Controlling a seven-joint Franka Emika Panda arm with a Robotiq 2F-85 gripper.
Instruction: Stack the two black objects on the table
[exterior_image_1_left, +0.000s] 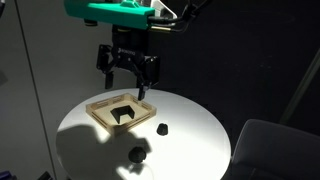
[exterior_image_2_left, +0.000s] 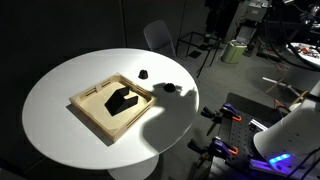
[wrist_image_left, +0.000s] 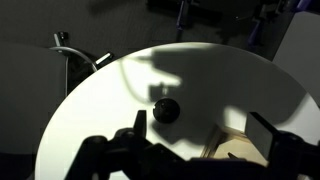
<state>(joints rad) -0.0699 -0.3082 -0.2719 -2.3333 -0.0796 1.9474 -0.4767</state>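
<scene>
Two small black pieces lie on the round white table (exterior_image_1_left: 200, 135). In both exterior views one is a small knob (exterior_image_1_left: 161, 127) (exterior_image_2_left: 144, 72) near the tray's corner. The other is a wider lump (exterior_image_1_left: 137, 154) (exterior_image_2_left: 169, 87) a short way off. The wrist view shows one round black piece (wrist_image_left: 165, 108) on the table (wrist_image_left: 100, 120), ahead of the fingers. I cannot tell which piece it is. My gripper (exterior_image_1_left: 128, 72) (wrist_image_left: 200, 135) is open and empty, hanging above the table beside the wooden tray. It shows, dark on dark, at the top of the exterior view taken from farther off.
A shallow light-wood tray (exterior_image_1_left: 100, 112) (exterior_image_2_left: 88, 103) holds a larger angular black block (exterior_image_1_left: 122, 113) (exterior_image_2_left: 122, 100). Its corner shows in the wrist view (wrist_image_left: 228, 148). Chairs (exterior_image_1_left: 272, 142) (exterior_image_2_left: 160, 35) stand beside the table. Clamps and gear (exterior_image_2_left: 225, 115) lie off the table's edge.
</scene>
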